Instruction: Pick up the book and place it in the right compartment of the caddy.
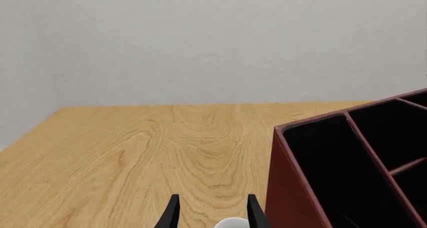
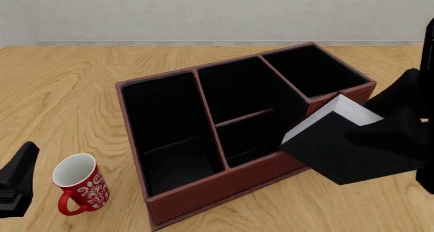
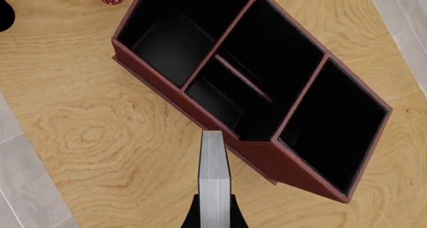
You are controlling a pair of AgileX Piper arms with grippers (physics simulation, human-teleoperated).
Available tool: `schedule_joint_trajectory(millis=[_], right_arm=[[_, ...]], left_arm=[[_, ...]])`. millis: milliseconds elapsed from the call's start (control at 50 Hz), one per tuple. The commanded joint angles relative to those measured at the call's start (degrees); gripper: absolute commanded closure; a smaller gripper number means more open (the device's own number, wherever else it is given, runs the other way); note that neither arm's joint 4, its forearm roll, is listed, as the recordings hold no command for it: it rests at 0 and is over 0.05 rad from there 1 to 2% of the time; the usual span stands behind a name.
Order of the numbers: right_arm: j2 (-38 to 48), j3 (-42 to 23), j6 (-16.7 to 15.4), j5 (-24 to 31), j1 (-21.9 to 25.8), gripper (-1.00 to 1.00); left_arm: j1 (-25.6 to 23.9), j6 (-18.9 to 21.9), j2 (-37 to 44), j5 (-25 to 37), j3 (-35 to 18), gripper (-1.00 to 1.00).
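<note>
The book [image 2: 342, 153], black-covered with white page edges [image 3: 214, 173], hangs tilted above the table just in front of the caddy [image 2: 203, 191]. My right gripper [image 3: 215, 217] is shut on it, and its dark fingers [image 2: 397, 130] merge with the cover in the front view. The book's far end reaches the caddy's front wall near the divider between the middle section and the right compartment [image 2: 312, 69] [image 3: 333, 133]. My left gripper [image 1: 213, 215] [image 2: 17, 183] is open and low at the table's left, beside the caddy's left wall [image 1: 287, 188].
A red-and-white mug [image 2: 78, 183] stands upright left of the caddy, close to my left gripper, and its white rim [image 1: 231, 223] shows by the fingers. The middle section has a crossbar [image 2: 244, 117]. A grey wall backs the table.
</note>
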Motion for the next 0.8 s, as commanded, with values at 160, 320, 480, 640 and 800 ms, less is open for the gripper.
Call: schedule_joint_trajectory(millis=[160, 320, 480, 640, 800], right_arm=[[1.4, -6.9, -1.3, 0.0, -2.8, 1.0], [2.2, -10.3, -1.7, 0.0, -4.3, 1.0], [3.5, -13.1, -2.2, 0.0, -4.2, 1.0], [4.6, -15.5, -3.2, 0.0, -4.3, 1.0], [4.9, -15.9, -4.8, 0.0, -6.4, 1.0]], left_arm=[[-0.7, 0.1, -0.1, 0.2, 0.0, -1.0], [-0.6, 0.6, -0.2, 1.1, -1.0, -1.0], [-0.1, 0.4, -0.2, 1.0, -0.8, -1.0], [0.2, 0.3, -0.1, 0.9, -0.8, -1.0], [0.8, 0.2, -0.1, 0.6, -0.3, -1.0]])
